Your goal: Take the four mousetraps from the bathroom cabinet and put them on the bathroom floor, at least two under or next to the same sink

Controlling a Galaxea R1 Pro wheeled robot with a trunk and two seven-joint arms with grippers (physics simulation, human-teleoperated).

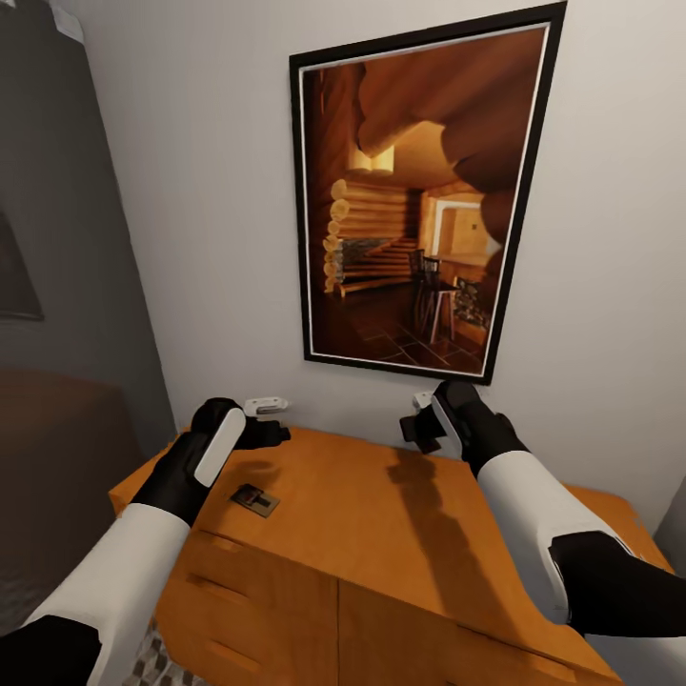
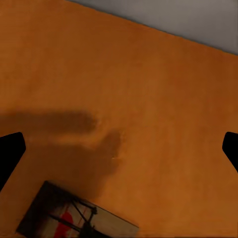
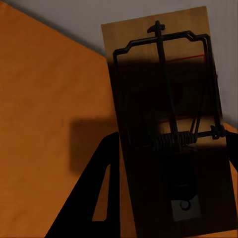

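Observation:
The orange-brown cabinet (image 1: 381, 519) stands against the white wall, its flat top under both arms. One mousetrap (image 1: 255, 499) lies flat on the top near its left end. My left gripper (image 1: 265, 431) hovers just above and beyond it. In the left wrist view that mousetrap (image 2: 74, 218) lies on the cabinet top (image 2: 148, 74) and the left gripper (image 2: 119, 148) is open, fingertips wide apart with nothing between them. My right gripper (image 1: 419, 429) is raised near the wall. In the right wrist view the right gripper (image 3: 168, 183) is shut on another mousetrap (image 3: 163, 99), tan board with black wire, above the cabinet top (image 3: 44, 99).
A large black-framed picture (image 1: 419, 191) hangs on the wall right behind the cabinet, just above my right gripper. A dark grey wall and a brown surface (image 1: 57, 448) lie to the left. A strip of patterned floor (image 1: 157, 662) shows below the cabinet's left corner.

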